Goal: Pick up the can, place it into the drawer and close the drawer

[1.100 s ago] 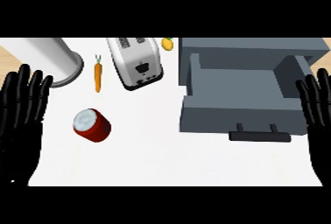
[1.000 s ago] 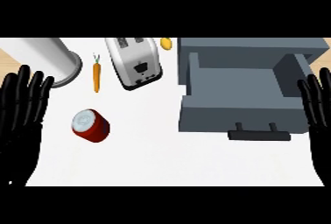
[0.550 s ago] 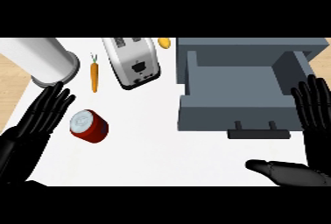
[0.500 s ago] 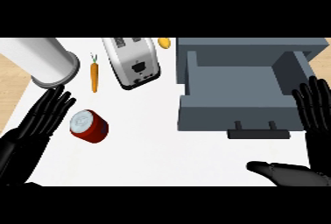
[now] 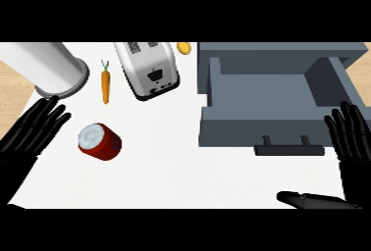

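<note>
A red can (image 5: 100, 142) with a silver lid stands upright on the white counter at the left. My left hand (image 5: 33, 132) is open just to its left, fingers straight and pointing up-right, a small gap from the can. The grey drawer (image 5: 279, 100) stands pulled open at the right, its inside bare, with a dark handle (image 5: 290, 149) at its front. At the right edge my right hand (image 5: 351, 142) is open, fingers up beside the drawer's front corner, and its thumb (image 5: 311, 200) shows low down.
A silver toaster (image 5: 148, 68) lies at the back centre, with a carrot (image 5: 106, 86) to its left. A big white cylinder (image 5: 47, 66) stands at the back left. A small yellow object (image 5: 184, 47) sits to the right of the toaster. The counter's left edge runs past my left hand.
My left hand has leaned in toward the can. My right hand has turned so its thumb shows near the lower edge. The can and drawer keep their places.
</note>
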Robot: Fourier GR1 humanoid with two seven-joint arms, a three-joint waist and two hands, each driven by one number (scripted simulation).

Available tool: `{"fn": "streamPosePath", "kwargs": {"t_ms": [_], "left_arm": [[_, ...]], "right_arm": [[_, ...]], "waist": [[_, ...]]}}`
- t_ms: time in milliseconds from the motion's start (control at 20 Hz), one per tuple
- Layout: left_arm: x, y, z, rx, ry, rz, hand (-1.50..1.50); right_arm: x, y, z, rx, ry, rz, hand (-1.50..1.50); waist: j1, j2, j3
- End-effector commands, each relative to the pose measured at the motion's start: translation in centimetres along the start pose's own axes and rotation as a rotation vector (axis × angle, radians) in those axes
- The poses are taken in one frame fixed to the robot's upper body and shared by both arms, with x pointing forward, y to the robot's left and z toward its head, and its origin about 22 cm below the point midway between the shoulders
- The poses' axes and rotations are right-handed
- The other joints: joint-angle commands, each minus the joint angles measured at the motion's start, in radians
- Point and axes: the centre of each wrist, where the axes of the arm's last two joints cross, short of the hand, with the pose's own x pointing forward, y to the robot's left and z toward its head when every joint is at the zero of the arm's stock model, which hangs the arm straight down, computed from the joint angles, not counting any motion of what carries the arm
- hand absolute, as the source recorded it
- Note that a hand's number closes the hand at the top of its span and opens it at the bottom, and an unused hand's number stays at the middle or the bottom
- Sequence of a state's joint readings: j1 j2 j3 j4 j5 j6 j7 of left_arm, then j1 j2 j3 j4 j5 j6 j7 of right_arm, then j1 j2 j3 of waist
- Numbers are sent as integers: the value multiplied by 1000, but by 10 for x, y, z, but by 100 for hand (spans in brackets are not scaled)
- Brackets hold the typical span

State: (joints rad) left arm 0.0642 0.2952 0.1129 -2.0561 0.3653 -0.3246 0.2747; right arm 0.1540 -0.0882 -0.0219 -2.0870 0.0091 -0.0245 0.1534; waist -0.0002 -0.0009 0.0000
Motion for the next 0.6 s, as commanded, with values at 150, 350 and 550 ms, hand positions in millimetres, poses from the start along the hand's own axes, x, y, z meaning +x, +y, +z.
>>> {"fn": "streamPosePath", "kwargs": {"t_ms": [150, 350, 550], "left_arm": [[-8, 12, 1, 52, 42, 23, -150], [-5, 11, -3, 66, 67, 22, -150], [-17, 24, -16, 55, 62, 15, -150]], "right_arm": [[-3, -22, 24, -9, 11, 8, -150], [4, -14, 26, 3, 6, 15, -150], [-32, -26, 5, 4, 2, 1, -150]], "waist": [[-3, 0, 0], [-2, 0, 0], [-1, 1, 0]]}}
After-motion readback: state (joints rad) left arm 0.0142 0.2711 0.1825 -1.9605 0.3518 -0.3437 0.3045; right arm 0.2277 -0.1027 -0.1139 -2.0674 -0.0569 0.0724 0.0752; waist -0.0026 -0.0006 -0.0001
